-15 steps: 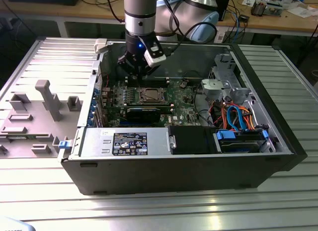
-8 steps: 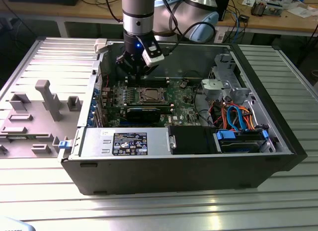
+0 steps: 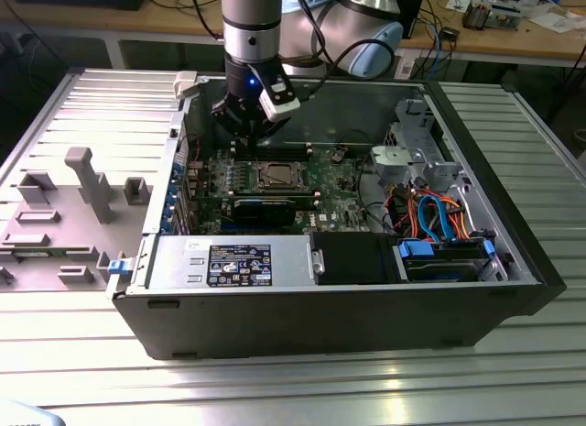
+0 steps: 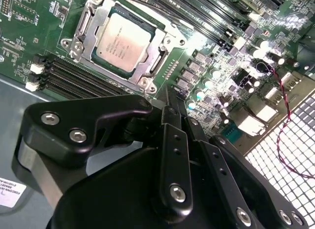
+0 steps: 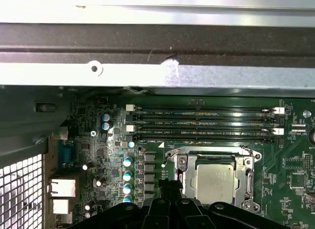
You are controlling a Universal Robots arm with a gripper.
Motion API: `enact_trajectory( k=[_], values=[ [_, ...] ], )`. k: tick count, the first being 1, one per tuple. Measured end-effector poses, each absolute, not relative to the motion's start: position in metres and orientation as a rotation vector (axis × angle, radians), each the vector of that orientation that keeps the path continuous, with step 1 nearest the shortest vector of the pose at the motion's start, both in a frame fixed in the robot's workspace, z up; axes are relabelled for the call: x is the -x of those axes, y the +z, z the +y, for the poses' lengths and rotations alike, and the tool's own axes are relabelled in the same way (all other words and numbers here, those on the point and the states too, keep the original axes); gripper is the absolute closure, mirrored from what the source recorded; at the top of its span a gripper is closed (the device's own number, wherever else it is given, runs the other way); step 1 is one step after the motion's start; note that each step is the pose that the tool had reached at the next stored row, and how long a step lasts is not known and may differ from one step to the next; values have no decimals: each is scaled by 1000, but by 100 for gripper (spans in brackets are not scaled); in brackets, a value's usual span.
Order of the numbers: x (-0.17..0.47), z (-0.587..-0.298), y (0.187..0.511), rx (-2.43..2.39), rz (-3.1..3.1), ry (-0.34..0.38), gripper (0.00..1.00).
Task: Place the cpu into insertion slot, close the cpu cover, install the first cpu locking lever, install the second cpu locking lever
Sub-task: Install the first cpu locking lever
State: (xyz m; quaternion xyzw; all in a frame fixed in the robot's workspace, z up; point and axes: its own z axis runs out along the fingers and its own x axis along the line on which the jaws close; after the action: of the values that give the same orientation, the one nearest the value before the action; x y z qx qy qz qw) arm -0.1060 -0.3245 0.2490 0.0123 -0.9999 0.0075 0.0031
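Just off one side of the socket, the hand [image 4: 167,98] is held above the green board [image 4: 29,47], its two black fingers [image 4: 173,140] brought together to a narrow tip with nothing seen between them. It is poised low over the motherboard, beside a corner of the insertion slot [image 4: 162,61], which suggests that work at the socket's edge is in hand rather than carrying. In the exterior view the hand [image 3: 245,128] is seen hanging inside the open computer case [image 3: 513,215], which lies on the ribbed metal tabletop [image 3: 293,380].

Outward from the fingertips, the cpu [image 4: 123,42] is already seated in the socket: a flat square with a dull silvery-grey top, lying level. The cpu cover [image 4: 96,19] is lowered around it, its window framing the chip. Whether the levers are latched cannot be told. Beyond the socket, long black memory slots [image 5: 202,123] are laid in parallel rows.
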Motion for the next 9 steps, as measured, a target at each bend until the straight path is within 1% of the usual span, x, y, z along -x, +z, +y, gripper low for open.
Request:
enact_trajectory(
  k=[9],
  values=[
    [106, -324, 256, -38, -3135, 24, 89]
  ],
)
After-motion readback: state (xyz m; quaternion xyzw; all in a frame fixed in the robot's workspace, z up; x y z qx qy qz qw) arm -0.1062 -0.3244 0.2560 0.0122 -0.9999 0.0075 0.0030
